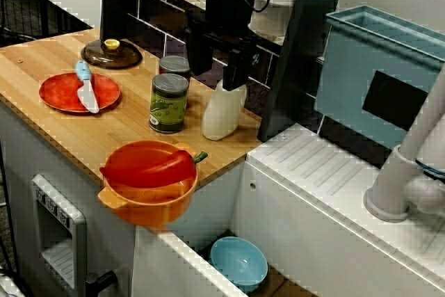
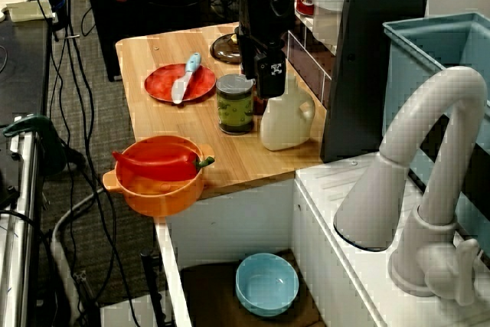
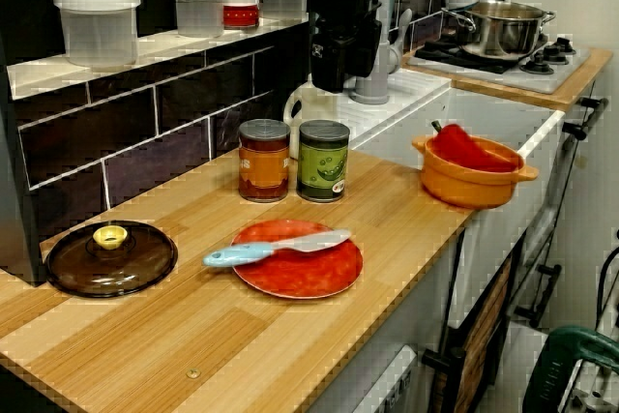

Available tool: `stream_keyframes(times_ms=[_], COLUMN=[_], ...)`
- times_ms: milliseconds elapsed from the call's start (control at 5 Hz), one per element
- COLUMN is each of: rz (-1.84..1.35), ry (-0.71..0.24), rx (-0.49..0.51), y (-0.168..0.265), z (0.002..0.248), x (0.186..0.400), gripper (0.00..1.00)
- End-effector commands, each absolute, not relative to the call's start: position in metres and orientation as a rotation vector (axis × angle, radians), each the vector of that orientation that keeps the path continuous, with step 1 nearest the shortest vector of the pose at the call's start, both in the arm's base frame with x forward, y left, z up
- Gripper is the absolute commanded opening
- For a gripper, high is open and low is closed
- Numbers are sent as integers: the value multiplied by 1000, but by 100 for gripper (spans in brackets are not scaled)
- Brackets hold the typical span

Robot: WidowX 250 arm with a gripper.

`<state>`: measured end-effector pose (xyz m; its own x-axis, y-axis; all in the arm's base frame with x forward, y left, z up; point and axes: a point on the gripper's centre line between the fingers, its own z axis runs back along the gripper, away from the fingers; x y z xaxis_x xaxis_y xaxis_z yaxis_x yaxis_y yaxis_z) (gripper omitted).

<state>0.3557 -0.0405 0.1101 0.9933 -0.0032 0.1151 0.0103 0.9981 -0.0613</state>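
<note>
My black gripper (image 1: 215,67) hangs just above a white plastic jug (image 1: 222,113) that stands on the wooden counter (image 1: 55,113) near the dark tiled wall. The fingers are spread, both to one side of the jug's top, and hold nothing. In the view from the sink side the gripper (image 2: 264,74) is over one side of the jug (image 2: 285,120). In the view along the counter the gripper (image 3: 340,65) hides only the top of the jug (image 3: 302,108). A green can (image 1: 169,102) and a red-brown can (image 1: 174,65) stand just left of the jug.
A red plate (image 1: 68,93) carries a blue-handled knife (image 1: 86,88). A brown glass lid (image 1: 111,53) lies behind it. An orange pot (image 1: 149,196) holding a red pepper (image 1: 147,167) sits at the counter's edge. A blue bowl (image 1: 238,262) lies below. A white faucet (image 2: 429,181) and blue rack (image 1: 375,67) stand to the right.
</note>
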Motion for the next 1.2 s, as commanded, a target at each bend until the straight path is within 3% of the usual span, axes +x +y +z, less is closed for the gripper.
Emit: stream_keyframes(times_ms=[0,1000], rz=[10,55], ry=[-152,-228], rx=[-67,-88], y=[-33,-38], z=[115,101], x=[356,345], gripper=[100,100])
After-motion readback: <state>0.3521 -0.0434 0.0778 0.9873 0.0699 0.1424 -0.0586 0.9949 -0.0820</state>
